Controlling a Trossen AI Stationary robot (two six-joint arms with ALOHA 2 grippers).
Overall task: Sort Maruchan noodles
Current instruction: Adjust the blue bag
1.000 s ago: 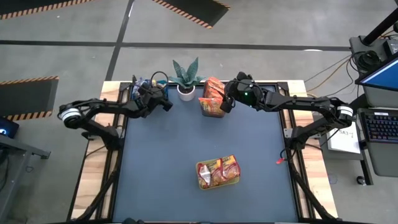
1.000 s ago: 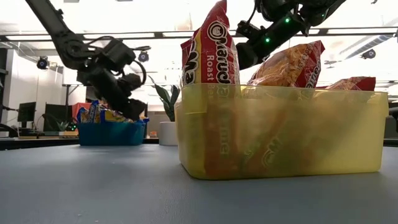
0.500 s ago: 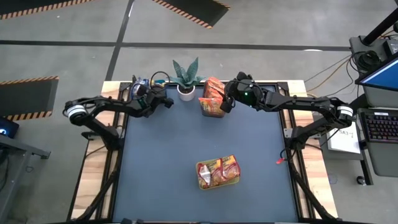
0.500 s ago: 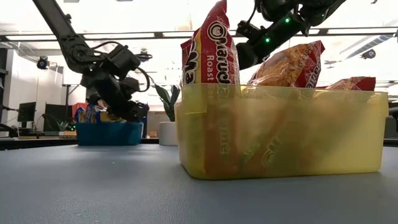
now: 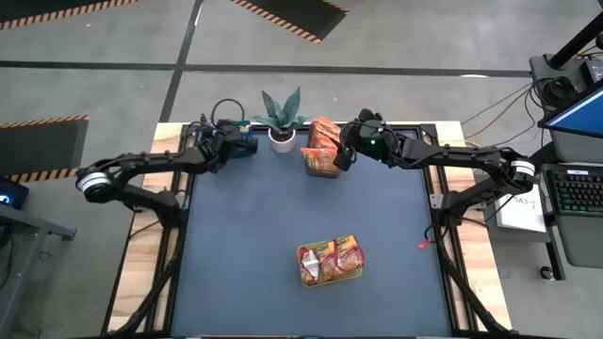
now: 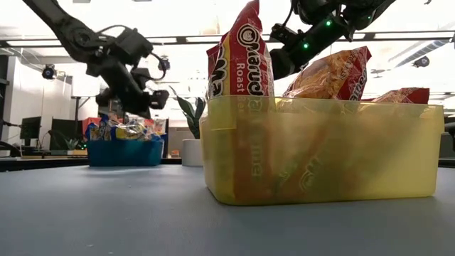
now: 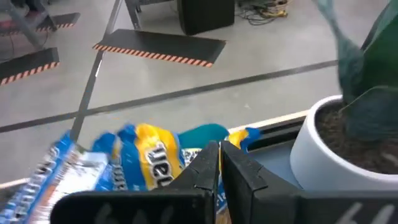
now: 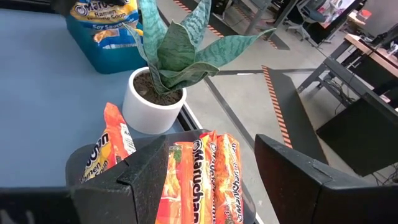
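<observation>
Left gripper (image 5: 247, 143) is pinched together with nothing in it, above the blue bin (image 6: 126, 151) of yellow-and-blue noodles (image 7: 146, 162) at the table's far left corner. Right gripper (image 5: 341, 156) hangs with fingers apart over orange packets (image 8: 200, 186) at the far edge. I'd reopen before grabbing. A plant (image 5: 282, 117) stands between; the table (image 5: 283, 217) is dark blue.

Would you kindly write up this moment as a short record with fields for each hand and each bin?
left hand: shut, above the blue bin, nothing visibly held
right hand: open, above the dark bin
blue bin: far left corner, holds yellow-and-blue packets
dark bin: far edge, beside the potted plant, holds orange packets
yellow-green bin: near middle, holds red packets
</observation>
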